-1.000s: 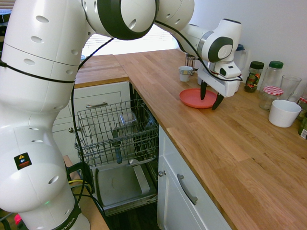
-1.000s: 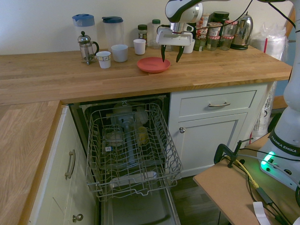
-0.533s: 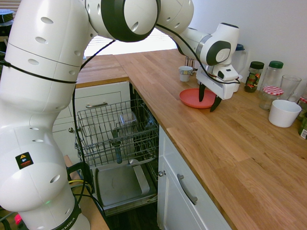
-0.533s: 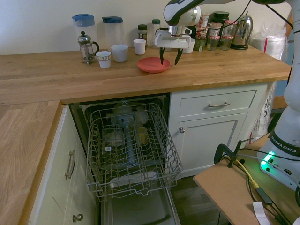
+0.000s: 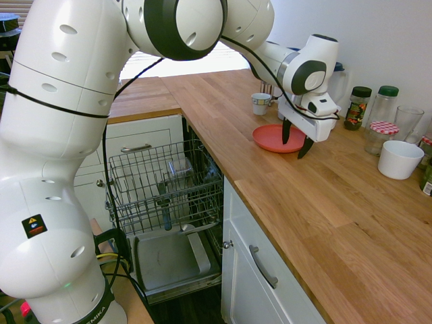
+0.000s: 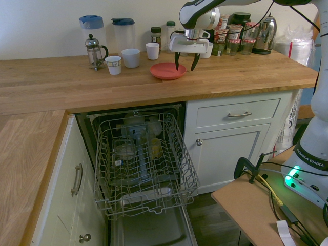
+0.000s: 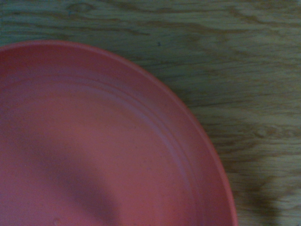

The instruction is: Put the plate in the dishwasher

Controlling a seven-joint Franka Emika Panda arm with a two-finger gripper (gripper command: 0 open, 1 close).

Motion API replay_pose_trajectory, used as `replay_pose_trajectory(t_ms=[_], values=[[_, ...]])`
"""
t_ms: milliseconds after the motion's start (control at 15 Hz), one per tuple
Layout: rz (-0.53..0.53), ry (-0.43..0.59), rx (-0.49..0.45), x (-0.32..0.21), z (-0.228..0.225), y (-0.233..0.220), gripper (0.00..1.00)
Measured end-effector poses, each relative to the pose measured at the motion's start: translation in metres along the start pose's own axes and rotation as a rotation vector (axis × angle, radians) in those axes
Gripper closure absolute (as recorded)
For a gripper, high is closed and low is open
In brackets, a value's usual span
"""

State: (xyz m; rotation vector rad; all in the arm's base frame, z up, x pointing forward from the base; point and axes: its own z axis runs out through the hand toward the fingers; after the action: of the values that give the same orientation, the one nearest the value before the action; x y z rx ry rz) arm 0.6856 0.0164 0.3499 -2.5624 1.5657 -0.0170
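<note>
The tool (image 5: 294,140) is being held wide open at the edge of the red plate (image 5: 273,139) on the tabletop (image 5: 324,202), apparently so that its rim can be straddled and pinched.

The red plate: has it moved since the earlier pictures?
No. The red plate lies on the countertop, as before, the same way from the white cup.
</note>
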Motion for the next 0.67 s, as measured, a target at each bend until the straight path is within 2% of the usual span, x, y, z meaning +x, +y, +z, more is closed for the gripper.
replay_pose_trajectory(t_ms=[667], values=[[0.032,-0.015,0.014,0.0053,0.0102,0.0009,1.00]])
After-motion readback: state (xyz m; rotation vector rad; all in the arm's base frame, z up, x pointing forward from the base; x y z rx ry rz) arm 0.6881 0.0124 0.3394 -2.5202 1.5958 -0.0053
